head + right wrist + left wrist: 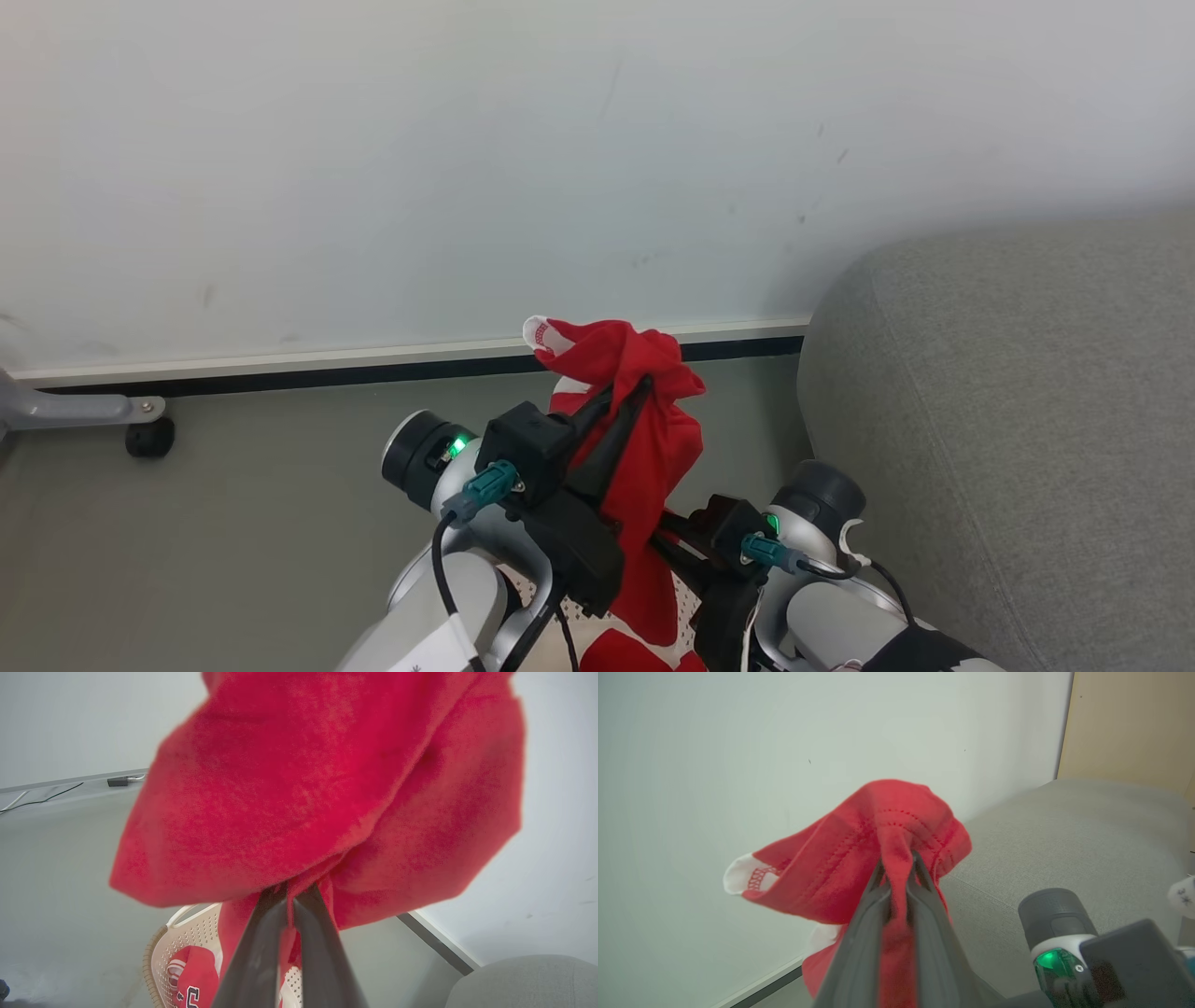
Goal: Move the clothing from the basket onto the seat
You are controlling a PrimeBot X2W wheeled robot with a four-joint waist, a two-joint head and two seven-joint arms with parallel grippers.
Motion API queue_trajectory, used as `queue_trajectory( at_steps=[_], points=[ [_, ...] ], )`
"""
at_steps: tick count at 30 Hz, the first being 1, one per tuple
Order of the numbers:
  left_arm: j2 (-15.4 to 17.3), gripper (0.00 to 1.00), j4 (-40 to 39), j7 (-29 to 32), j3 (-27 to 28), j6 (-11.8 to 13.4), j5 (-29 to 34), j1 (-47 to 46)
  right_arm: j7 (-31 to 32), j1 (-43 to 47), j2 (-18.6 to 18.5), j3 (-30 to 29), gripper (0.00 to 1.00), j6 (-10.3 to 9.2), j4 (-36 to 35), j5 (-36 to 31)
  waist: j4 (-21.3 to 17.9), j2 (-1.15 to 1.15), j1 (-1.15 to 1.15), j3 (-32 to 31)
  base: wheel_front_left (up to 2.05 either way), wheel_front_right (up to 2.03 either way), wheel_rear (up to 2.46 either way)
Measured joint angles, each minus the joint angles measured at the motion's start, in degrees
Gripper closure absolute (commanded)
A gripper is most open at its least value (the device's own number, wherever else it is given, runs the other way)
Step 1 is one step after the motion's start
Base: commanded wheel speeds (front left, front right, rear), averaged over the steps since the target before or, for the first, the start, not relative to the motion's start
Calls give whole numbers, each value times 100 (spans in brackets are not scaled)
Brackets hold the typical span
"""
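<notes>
left gripper (899, 858): my jaws were pinched tight on the red garment (859, 858), held high.
right gripper (290, 889): closed on a lower fold.
red garment: hung over the basket (196, 933), beside the sofa (1008, 420), not on it.
risk: i judged a thin pinch could slip, or the hanging tail snag the basket.

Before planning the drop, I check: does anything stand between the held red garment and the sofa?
Nothing visible. The garment, gripped by the left claw and right claw, hangs beside the sofa with only floor and the robot's own right arm between.

White wall (467, 140) above dark baseboard (373, 372), grey floor (233, 541), black caster (149, 437) at far left
</notes>
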Motion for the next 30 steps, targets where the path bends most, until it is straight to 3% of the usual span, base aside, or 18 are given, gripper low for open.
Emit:
queue_trajectory(
  at_steps=[5, 6, 9, 10, 24, 30],
  points=[
    [10, 97, 60, -2, 137, 107, -152, 138, 0, -10, -88, -52, 100, 0, 23, 229, -106, 0, 0, -19, 0, 0, 0],
    [15, 74, 74, -3, 158, 125, -158, 164, 0, -15, -114, -86, 100, 0, 16, 266, -132, 0, 0, -23, 0, 0, 0],
    [43, 36, 94, -21, 218, 155, -200, 241, 0, -21, -225, -191, 100, 0, -55, 433, -216, 0, 0, -40, 0, 0, 0],
    [52, 0, 100, -27, 248, 176, -208, 273, -1, -21, -265, -233, 100, 0, -78, 472, -249, 0, 0, -45, 0, 0, 0],
    [141, 0, 135, -275, 449, 282, -319, 663, -1, -71, -887, -946, 100, -15, -498, 775, -827, 0, 0, -99, 0, 0, 0],
    [157, 0, 119, -394, 446, 282, -339, 858, -1, -23, -1265, -1178, 100, -204, -857, 782, -1127, 0, 0, -114, 0, 0, 0]
  ],
)
